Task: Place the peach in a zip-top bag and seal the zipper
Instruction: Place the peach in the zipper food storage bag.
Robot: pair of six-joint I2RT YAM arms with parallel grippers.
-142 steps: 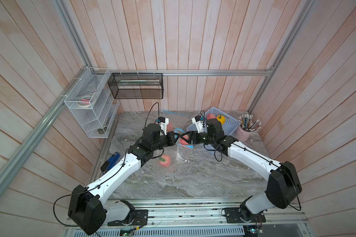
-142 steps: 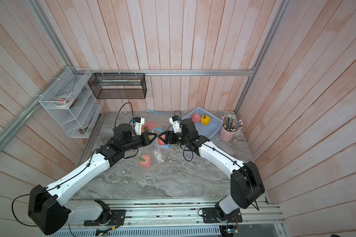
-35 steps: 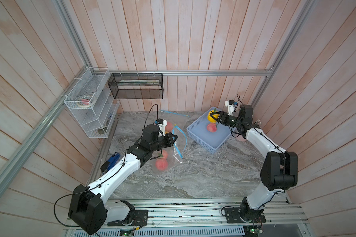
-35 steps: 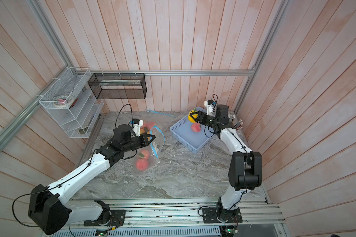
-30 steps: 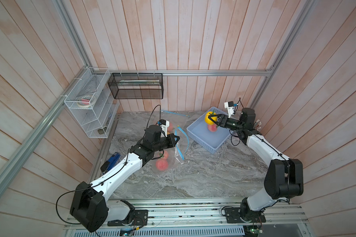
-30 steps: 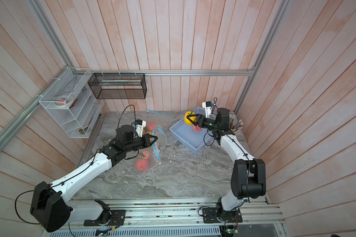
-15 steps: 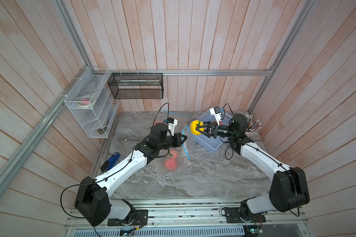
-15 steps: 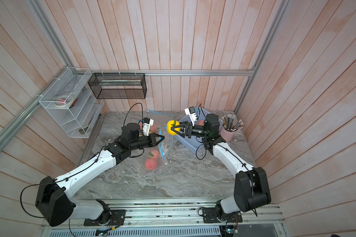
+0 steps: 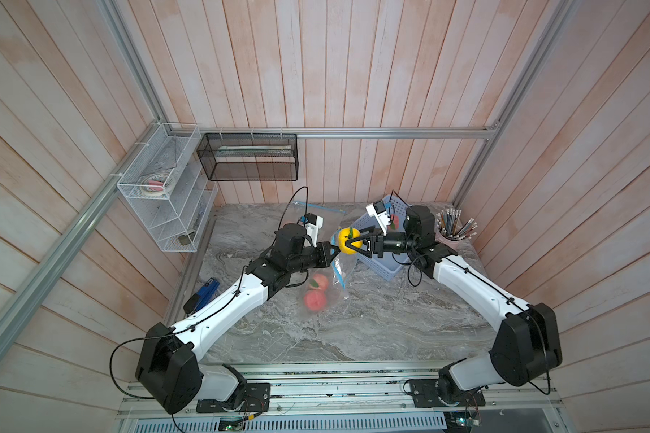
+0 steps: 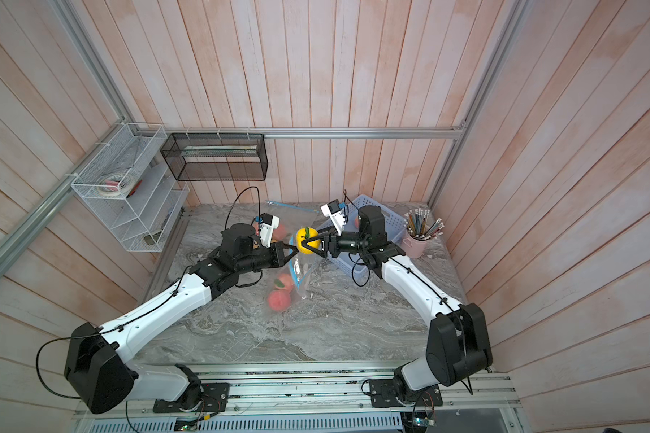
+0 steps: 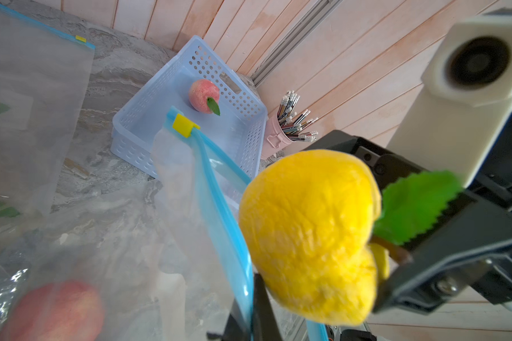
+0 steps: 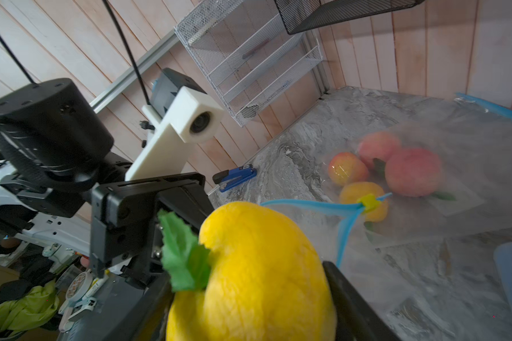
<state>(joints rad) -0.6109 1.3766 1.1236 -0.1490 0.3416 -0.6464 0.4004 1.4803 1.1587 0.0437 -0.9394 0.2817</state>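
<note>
A yellow peach with a green leaf is clamped between the fingers of my right gripper, in the air over the table's middle. My left gripper is shut on the blue zipper strip of a clear zip-top bag, right beside the fruit. The bag hangs from that grip down to the table, its mouth partly parted and a yellow slider at the far end. Two pink peaches rest in its bottom. In the right wrist view the yellow peach fills the jaws, which touch both its sides.
A blue perforated basket at the back right holds one pink peach. A pink cup of pencils stands beside it. A second clear bag with several peaches lies at the back. A blue stapler lies by the left edge, under wire racks.
My right arm has carried the yellow peach from over the basket leftward to the bag's mouth. My left arm has shifted the held bag slightly toward the middle.
</note>
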